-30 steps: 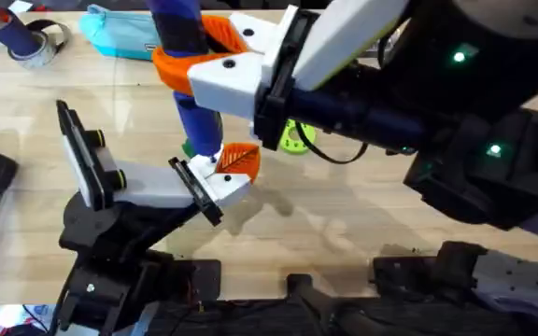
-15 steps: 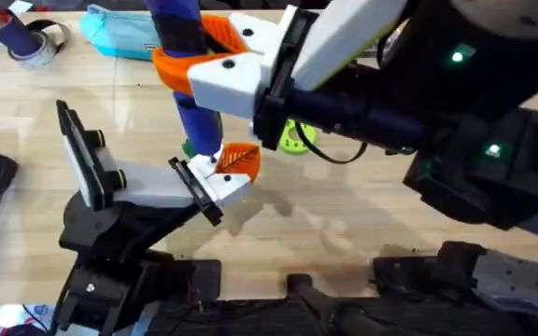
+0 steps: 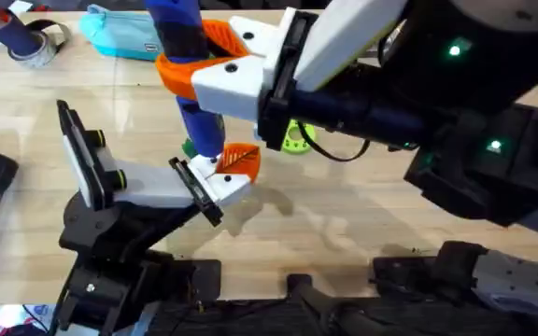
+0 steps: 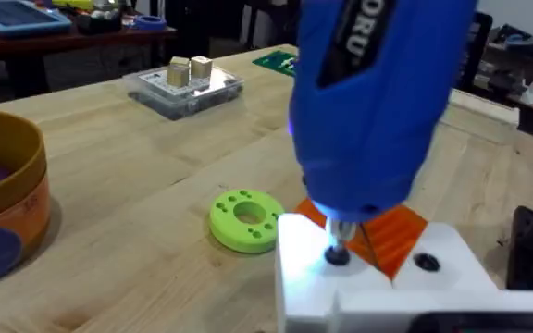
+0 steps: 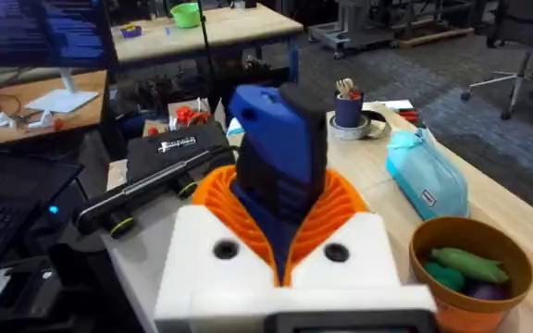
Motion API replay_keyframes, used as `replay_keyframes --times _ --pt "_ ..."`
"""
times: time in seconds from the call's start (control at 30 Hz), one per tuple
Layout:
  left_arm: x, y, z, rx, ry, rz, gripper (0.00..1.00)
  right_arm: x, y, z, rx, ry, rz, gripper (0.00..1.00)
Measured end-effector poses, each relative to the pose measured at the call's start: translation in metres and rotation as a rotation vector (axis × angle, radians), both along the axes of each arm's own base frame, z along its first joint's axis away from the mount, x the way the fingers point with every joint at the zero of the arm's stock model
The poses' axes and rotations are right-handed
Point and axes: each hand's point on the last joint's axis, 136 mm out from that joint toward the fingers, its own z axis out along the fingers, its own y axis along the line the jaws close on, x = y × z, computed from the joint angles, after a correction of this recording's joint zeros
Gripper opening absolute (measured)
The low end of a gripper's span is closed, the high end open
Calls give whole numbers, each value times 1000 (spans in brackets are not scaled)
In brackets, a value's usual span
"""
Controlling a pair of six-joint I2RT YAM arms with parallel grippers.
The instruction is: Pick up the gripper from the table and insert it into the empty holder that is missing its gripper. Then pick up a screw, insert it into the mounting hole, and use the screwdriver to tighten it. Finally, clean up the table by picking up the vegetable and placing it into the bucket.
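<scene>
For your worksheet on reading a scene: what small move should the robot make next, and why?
Probably hold the screwdriver upright and keep driving: the right end effector grips it, and its tip sits on a screw in the gripper on the holder.

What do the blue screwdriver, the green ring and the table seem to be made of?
The screwdriver looks like glossy moulded plastic, since its blue shell reflects light, with a small metal tip. The green ring seems to be matte plastic with an even colour and small holes, possibly printed. The table shows pale wood grain under a smooth finish, either real wood or laminate.
</scene>
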Motion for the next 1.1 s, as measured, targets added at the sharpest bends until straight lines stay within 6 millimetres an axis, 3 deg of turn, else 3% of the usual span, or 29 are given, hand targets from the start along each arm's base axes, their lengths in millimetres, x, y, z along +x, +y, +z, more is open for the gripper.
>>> replay_keyframes --times 0.43,0.67,0.73,0.9,1.0,1.1 --pt "0 0 0 0 0 0 15 -1 0 3 11 -11 9 25" --pt "0 0 0 0 0 0 15 -13 -6 57 206 -151 43 24" --pt "0 0 0 0 0 0 15 -14 -8 63 228 -161 45 24" --pt "0 0 0 0 0 0 15 4 -12 43 138 -154 3 24" --pt "0 0 0 0 0 0 15 38 -30 18 34 -139 -88 24" --pt "0 0 0 0 0 0 15 80 -63 -9 -92 -130 -217 24"
